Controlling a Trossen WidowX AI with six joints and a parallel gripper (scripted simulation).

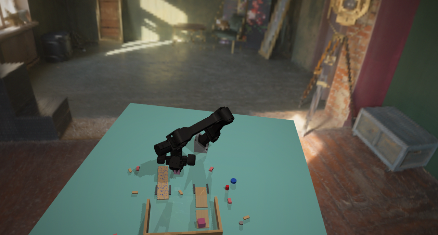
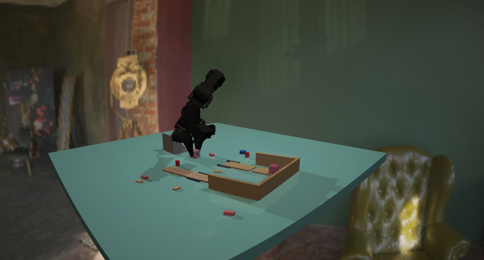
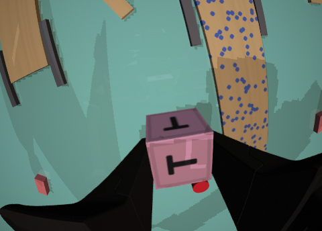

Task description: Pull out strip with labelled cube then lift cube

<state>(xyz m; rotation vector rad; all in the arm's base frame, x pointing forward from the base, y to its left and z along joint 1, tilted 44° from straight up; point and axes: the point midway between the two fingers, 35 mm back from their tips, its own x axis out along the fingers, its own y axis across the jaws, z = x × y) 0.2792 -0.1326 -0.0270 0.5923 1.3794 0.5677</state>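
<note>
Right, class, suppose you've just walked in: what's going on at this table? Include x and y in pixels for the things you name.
A black robot arm's gripper [image 1: 176,171] [image 2: 195,154] [image 3: 176,140] is closed on a pink cube lettered T [image 1: 176,172] [image 2: 196,153] [image 3: 179,160], which looks held up off the table. The blue-speckled strip [image 1: 163,182] [image 2: 182,173] [image 3: 239,90] lies outside the three-sided wooden frame [image 1: 146,217] [image 2: 233,187], in one piece. The plain strip [image 1: 202,195] [image 2: 239,165] [image 3: 20,33] is separated by a gap from a short piece [image 1: 202,214] [image 2: 259,170] bearing a magenta cube [image 1: 201,222] [image 2: 273,168].

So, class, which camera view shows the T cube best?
Wrist: the T cube appears large, two lettered faces readable. The exterior view shows it small, one T visible; the top view shows it mostly hidden.
</note>
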